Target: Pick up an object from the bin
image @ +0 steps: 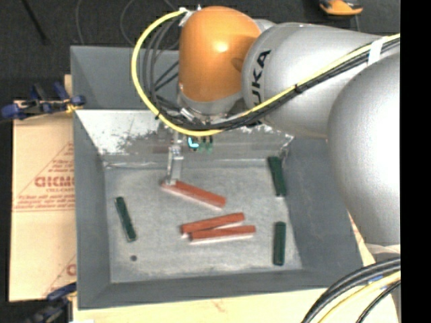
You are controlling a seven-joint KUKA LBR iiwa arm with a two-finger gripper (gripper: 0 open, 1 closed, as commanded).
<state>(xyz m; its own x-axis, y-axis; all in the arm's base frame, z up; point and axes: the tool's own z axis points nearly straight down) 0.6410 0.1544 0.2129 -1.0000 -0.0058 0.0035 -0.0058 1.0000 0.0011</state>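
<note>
Overhead, a grey metal bin (94, 261) holds six short bars lying flat on its floor, well spread out. A silver arm (303, 79) with an orange cover (212, 52) at its wrist reaches in from the right and hangs over the back half of the bin.

The jaws point down at the left end of a red bar (195, 194) that lies slanted just left of the bin's middle. Their tip seems to touch that end, or sit right beside it. Whether the jaws are apart or together cannot be told, and nothing can be seen clamped in them.

Two more red bars (214, 222) lie side by side, touching, nearer the front. One green bar (125, 218) lies by the left wall, and two others (277, 175) lie by the right wall, one behind the other.

Judging by this, the task is in its early part: the jaws are down at a bar, but nothing is lifted. Closing on the slanted red bar and raising it clear of the bin are left to do.
</note>
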